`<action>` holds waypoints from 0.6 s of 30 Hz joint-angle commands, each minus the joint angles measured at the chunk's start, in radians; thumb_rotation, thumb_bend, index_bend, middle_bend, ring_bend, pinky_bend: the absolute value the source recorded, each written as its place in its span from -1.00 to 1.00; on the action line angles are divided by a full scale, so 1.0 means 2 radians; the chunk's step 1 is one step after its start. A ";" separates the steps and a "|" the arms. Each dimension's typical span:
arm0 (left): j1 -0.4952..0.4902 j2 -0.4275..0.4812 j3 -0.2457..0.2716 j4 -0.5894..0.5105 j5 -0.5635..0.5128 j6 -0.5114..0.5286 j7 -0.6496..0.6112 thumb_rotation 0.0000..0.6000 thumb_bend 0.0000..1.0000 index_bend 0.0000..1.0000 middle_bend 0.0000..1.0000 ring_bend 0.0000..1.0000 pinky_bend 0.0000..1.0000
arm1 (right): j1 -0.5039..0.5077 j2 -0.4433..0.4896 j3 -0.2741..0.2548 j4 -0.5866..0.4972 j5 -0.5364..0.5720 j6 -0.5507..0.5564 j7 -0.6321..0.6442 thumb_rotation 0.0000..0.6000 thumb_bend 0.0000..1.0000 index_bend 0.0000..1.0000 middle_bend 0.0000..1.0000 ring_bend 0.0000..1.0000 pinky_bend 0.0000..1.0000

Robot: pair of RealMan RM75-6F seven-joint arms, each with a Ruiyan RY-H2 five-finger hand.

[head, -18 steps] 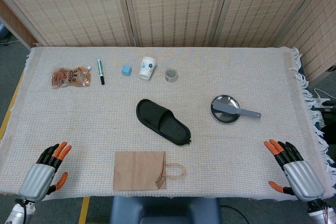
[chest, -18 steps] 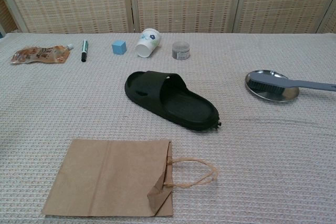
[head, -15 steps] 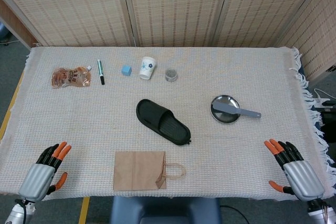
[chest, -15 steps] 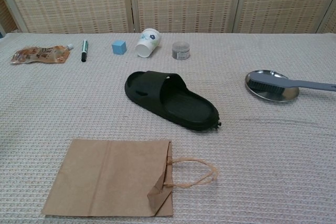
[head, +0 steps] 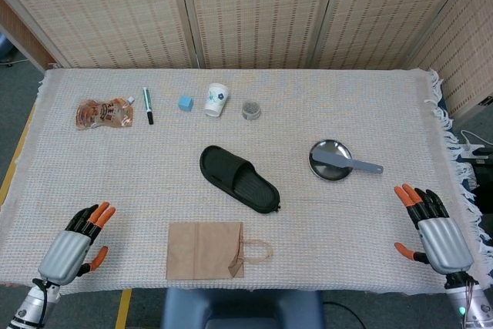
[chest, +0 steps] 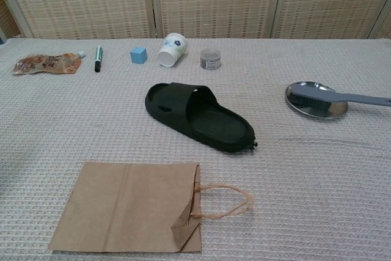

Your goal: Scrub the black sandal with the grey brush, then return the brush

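The black sandal (head: 238, 179) (chest: 199, 116) lies flat mid-table, toe end toward the left back. The grey brush (head: 347, 162) (chest: 333, 96) rests bristles-down on a round metal plate (head: 323, 167) (chest: 305, 106), its handle sticking out to the right. My left hand (head: 77, 241) hovers at the front left edge, fingers apart and holding nothing. My right hand (head: 431, 229) is at the front right edge, also spread and holding nothing, well in front of the brush. Neither hand shows in the chest view.
A flat brown paper bag (head: 208, 250) (chest: 131, 206) lies in front of the sandal. Along the back stand a snack pouch (head: 103, 112), a marker (head: 147, 105), a blue cube (head: 185, 102), a tipped paper cup (head: 217, 100) and a small jar (head: 251, 109).
My left hand has shifted slightly right and forward; my right hand has moved a little forward. The objects have not moved.
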 commanded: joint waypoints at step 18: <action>-0.016 -0.020 -0.023 0.048 -0.054 -0.028 -0.007 1.00 -0.09 -1.00 -1.00 -1.00 -0.80 | 0.235 -0.199 0.150 0.189 0.353 -0.238 -0.211 1.00 -0.70 -0.54 -0.76 -1.00 -0.91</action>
